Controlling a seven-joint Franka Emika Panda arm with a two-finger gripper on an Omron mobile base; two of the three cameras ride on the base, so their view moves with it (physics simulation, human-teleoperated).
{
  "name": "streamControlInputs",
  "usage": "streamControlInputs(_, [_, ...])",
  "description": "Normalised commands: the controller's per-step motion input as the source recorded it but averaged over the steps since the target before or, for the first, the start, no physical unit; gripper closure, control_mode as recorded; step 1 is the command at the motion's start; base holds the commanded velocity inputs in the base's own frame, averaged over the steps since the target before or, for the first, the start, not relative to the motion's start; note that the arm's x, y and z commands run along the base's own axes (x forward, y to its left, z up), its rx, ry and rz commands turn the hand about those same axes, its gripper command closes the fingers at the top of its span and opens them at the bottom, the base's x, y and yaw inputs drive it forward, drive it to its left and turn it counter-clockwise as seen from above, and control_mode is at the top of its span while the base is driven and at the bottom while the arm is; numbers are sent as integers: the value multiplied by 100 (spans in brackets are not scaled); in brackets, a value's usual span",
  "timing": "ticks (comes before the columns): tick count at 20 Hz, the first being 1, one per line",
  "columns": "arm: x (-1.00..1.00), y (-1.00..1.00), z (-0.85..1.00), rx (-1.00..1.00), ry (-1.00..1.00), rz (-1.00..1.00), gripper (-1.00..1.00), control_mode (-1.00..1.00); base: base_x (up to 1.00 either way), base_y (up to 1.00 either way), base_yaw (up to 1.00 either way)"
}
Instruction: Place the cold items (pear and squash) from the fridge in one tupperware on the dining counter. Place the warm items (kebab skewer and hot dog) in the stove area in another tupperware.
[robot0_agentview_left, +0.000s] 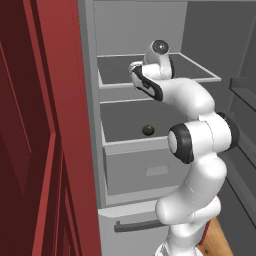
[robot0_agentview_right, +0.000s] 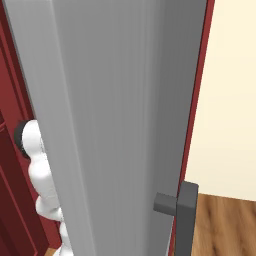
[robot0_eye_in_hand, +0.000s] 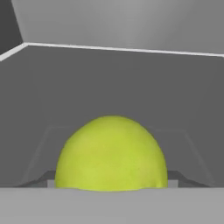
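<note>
Parked close against the open fridge (robot0_agentview_left: 145, 30), beside a dark red cabinet (robot0_agentview_left: 30, 125), presumably to bring the shelves within reach. Blocked in the right base view by the fridge door (robot0_agentview_right: 110, 100), swung wide with its dark handle (robot0_agentview_right: 175, 207) toward the camera, most likely to free the interior. Reaching with the white arm (robot0_agentview_left: 200, 135) up and into the upper shelf (robot0_agentview_left: 115, 70), folded at the elbow in front of the labelled drawer (robot0_agentview_left: 145, 172), turned at the wrist to aim the hand along the shelf rather than down onto it. Looking, in the hand view, straight at the pear (robot0_eye_in_hand: 111, 153): yellow-green, on the grey shelf floor, close up and centred, as fits a lineup for a grab. Flanked low on both sides by the dark fingertips (robot0_eye_in_hand: 43, 178) of the claw (robot0_eye_in_hand: 111, 186), just beside the fruit; cannot tell whether pressing on it or standing a little off, so cannot tell whether holding or merely straddling. Left for a later trip, by the look of it: the squash (robot0_agentview_left: 148, 130), a small dark green ball alone on the lower shelf (robot0_agentview_left: 125, 120) above the drawer, well apart from the hand. Judged as the first pick of the cold pair, with neither fruit yet out of the fridge.
</note>
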Motion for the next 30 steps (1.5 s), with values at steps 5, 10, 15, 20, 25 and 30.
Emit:
streamControlInputs(5, [-100,0,17,11,-15,0,100,-100,0,0,0])
streamControlInputs(10, [-100,-17,29,14,0,-6,100,-100,0,0,0])
streamControlInputs(15, [-100,-37,-1,2,0,-13,100,-100,0,0,0])
streamControlInputs(20, [-100,-15,-18,0,0,-2,100,-100,0,0,0])
streamControlInputs(25, [-100,-3,-61,1,-7,0,100,-100,0,0,0])
streamControlInputs(30, [-100,0,-63,2,-6,2,100,-100,0,0,0])
